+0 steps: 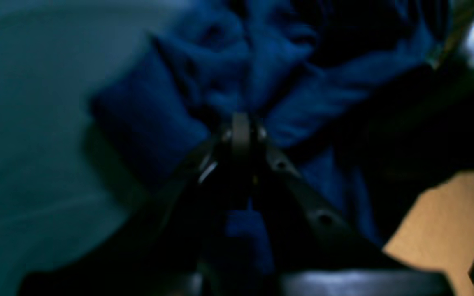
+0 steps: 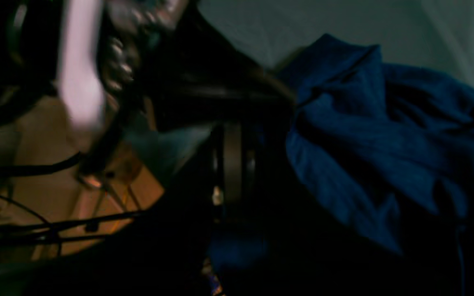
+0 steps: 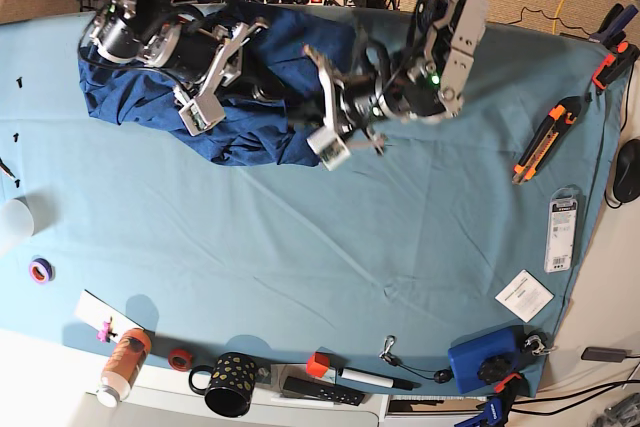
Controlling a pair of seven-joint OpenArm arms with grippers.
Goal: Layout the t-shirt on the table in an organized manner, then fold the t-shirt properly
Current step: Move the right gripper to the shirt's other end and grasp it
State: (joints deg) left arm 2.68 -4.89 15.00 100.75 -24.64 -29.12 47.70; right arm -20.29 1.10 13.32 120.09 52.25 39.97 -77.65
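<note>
Navy t-shirt [image 3: 240, 97] lies bunched, partly hidden under both arms.

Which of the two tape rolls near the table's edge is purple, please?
The purple tape roll is the one lying alone beside the white cup; the red tape roll sits between the orange bottle and the black dotted mug.

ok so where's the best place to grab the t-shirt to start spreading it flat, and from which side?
The t-shirt is a crumpled heap at the far edge of the table. Both grippers, left and right, look shut on bunched fabric mid-pile. I'd probably regrip at an outer edge instead: the loose lobe nearest the table's middle, coming from above on the open table side. No hem or sleeve is clearly identifiable.
</note>
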